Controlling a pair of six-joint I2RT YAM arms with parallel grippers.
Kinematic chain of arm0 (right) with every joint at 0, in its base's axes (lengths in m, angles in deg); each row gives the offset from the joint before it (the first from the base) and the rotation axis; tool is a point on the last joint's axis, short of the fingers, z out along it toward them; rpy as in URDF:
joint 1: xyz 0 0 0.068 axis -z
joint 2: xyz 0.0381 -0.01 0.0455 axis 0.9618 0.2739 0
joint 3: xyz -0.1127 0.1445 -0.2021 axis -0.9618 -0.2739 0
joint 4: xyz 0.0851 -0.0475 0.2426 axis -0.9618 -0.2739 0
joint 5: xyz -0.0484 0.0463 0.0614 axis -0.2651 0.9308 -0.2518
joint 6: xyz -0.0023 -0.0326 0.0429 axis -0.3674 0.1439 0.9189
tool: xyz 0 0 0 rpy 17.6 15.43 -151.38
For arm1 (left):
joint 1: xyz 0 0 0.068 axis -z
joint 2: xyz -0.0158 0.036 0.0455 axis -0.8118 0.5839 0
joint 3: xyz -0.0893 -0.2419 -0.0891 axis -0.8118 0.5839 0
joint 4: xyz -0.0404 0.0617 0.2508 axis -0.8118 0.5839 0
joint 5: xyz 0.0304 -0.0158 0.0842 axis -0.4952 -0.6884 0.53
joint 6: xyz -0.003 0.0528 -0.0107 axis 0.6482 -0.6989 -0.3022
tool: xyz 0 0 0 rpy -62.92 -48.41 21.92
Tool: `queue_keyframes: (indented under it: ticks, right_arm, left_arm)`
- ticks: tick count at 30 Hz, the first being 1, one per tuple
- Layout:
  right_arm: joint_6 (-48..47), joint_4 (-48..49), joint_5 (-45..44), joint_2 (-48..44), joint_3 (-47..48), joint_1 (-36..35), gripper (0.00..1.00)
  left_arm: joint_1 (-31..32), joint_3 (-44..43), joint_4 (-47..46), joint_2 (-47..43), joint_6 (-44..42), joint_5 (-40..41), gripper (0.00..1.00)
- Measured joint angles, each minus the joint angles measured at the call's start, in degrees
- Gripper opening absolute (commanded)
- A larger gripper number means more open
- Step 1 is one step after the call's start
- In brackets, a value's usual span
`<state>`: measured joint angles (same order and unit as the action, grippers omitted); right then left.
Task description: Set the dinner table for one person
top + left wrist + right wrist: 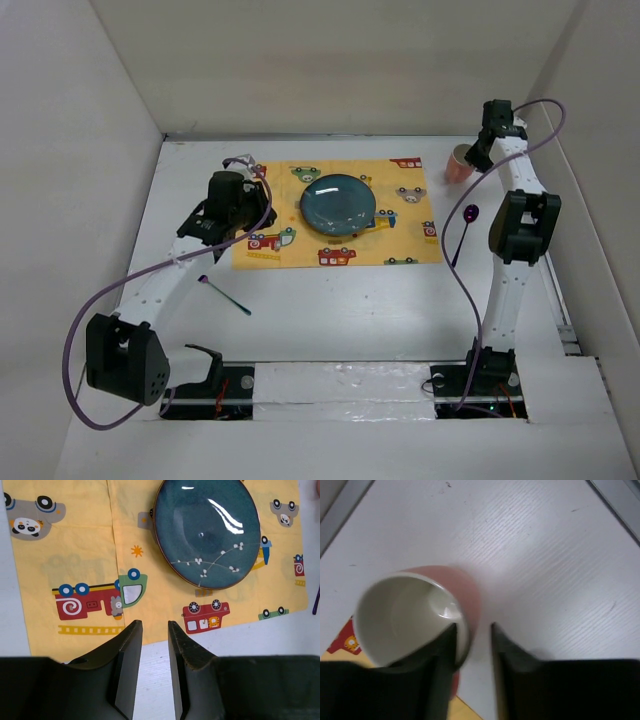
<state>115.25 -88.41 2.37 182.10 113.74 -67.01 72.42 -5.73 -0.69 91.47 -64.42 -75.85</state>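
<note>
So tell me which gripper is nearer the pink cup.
Right. The right gripper is right at the cup, by its rim; the left gripper is left of the plate, at the mat's left side.

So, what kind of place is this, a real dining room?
Probably not: it looks like a robot test cell. Plain white panel walls box in the table, two robot arms are bolted at its near edge, and one mat holds one plate.
</note>
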Motion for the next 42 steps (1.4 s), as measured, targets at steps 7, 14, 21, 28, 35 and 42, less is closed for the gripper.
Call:
queue_keyframes:
  ticks: [7, 14, 21, 28, 35, 42]
  right_arm:
    - [-0.4, -1.2, -1.2, 1.4, 1.8, -0.1, 0.0]
    - [-3.4, -1.6, -1.1, -0.5, 3.0, -1.4, 0.0]
    - [-6.7, -1.9, -0.4, -0.6, 9.1, -8.6, 0.0]
    - [-8.6, -5.4, 1.4, 1.4, 12.2, -14.3, 0.0]
    - [-8.8, -5.5, 0.9, 5.4, 15.6, -14.7, 0.0]
    - [-8.9, -6.4, -0.7, 8.7, 15.6, -14.7, 0.09]
  left_arm:
    - [0.0, 0.0, 1.5, -1.0, -0.2, 1.2, 0.25]
    - [0.0, -0.3, 1.9, -0.7, -0.2, 1.2, 0.25]
    - [0.0, -1.7, 1.4, 1.2, -0.2, 0.9, 0.25]
    - [0.0, -1.7, 1.3, 1.4, -0.2, 0.7, 0.25]
    - [0.0, -1.6, 1.1, 1.4, -0.2, 0.7, 0.25]
    - [0.0, -1.4, 0.9, 1.4, -0.1, 0.7, 0.25]
